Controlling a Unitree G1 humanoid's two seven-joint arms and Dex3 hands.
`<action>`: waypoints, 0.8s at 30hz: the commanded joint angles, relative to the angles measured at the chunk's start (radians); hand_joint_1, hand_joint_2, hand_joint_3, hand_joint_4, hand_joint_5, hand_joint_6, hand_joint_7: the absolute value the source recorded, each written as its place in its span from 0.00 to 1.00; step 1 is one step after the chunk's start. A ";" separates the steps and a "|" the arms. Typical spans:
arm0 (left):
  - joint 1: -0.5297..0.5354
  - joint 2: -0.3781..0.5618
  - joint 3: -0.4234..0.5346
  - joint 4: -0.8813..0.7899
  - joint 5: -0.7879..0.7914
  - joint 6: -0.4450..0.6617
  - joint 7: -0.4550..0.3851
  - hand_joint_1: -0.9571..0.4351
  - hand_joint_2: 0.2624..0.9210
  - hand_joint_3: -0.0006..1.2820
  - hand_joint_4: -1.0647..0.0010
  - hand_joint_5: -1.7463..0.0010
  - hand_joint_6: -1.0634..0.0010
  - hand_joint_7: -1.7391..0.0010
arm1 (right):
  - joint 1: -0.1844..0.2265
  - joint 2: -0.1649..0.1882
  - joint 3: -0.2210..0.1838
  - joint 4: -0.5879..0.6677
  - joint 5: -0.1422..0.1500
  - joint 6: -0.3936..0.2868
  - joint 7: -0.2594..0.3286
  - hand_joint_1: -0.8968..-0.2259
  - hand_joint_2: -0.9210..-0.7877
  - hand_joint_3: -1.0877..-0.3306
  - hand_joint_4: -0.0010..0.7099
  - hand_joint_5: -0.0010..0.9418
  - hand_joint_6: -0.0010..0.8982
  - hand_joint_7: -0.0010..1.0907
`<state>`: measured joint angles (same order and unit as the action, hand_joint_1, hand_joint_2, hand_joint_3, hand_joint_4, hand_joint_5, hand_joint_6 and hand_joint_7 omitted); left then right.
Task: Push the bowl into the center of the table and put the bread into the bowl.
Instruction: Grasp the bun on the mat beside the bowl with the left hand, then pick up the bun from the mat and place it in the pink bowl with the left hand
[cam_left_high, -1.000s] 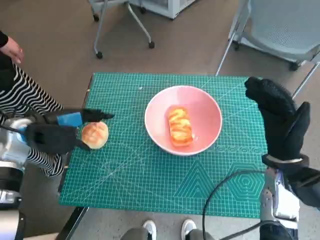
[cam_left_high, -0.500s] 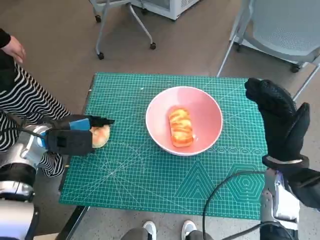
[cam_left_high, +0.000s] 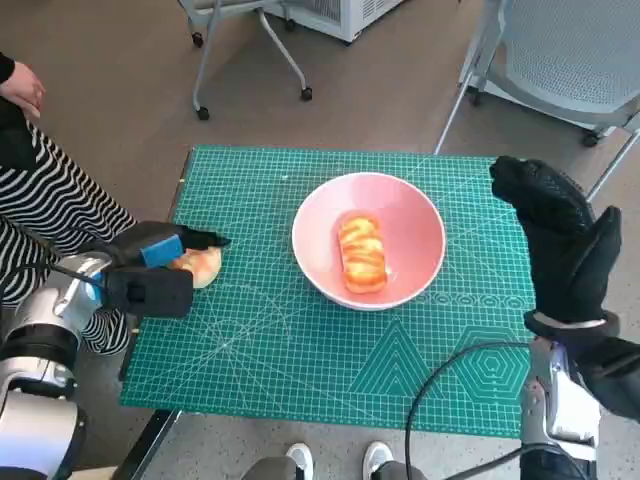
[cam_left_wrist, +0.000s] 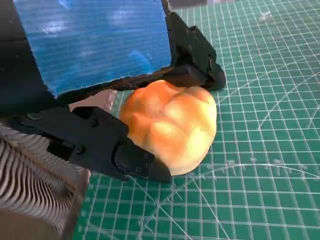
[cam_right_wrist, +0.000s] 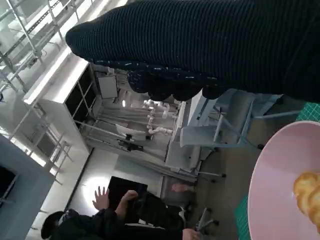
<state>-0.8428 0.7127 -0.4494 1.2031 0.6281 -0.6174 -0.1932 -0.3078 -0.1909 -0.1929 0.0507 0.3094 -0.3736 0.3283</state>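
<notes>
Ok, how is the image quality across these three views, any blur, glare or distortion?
Head view: evenly lit and sharp, with straight edges of the mat bowing slightly from the wide lens. Left wrist view: the bun is crisp, the blue tape soft. Right wrist view: the glove is dark against bright window glare, the room tilted.

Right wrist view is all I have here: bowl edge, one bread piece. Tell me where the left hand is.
Observer: The left hand is at the mat's left edge, over a round bun.
Operator: Report its hold.
Observer: Black fingers lie against two sides of the bun, which rests on the mat.
Operator: Place the bowl.
Observer: The pink bowl sits near the mat's centre, holding a long roll.
Operator: Right hand?
Observer: The right hand is raised beside the bowl, holding nothing.
</notes>
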 joint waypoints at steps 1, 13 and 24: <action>-0.042 0.039 0.031 -0.034 -0.036 -0.049 -0.059 0.69 1.00 0.07 0.37 0.36 0.45 0.28 | 0.021 0.003 -0.001 0.007 -0.002 0.011 -0.004 0.31 0.00 0.44 0.26 0.00 0.10 0.48; -0.041 0.042 0.243 -0.300 -0.330 -0.141 -0.210 0.69 1.00 0.11 0.45 0.29 0.46 0.27 | 0.020 0.002 0.002 0.005 0.000 0.020 -0.003 0.31 0.00 0.46 0.26 0.00 0.10 0.48; -0.124 -0.066 0.295 -0.427 -0.464 -0.190 -0.276 0.69 1.00 0.12 0.46 0.26 0.49 0.27 | 0.013 0.002 0.005 0.011 -0.004 0.018 -0.002 0.32 0.00 0.45 0.26 0.00 0.10 0.48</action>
<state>-0.9220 0.7085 -0.1574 0.8271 0.1998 -0.7812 -0.4512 -0.3039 -0.1908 -0.1927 0.0506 0.3108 -0.3680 0.3276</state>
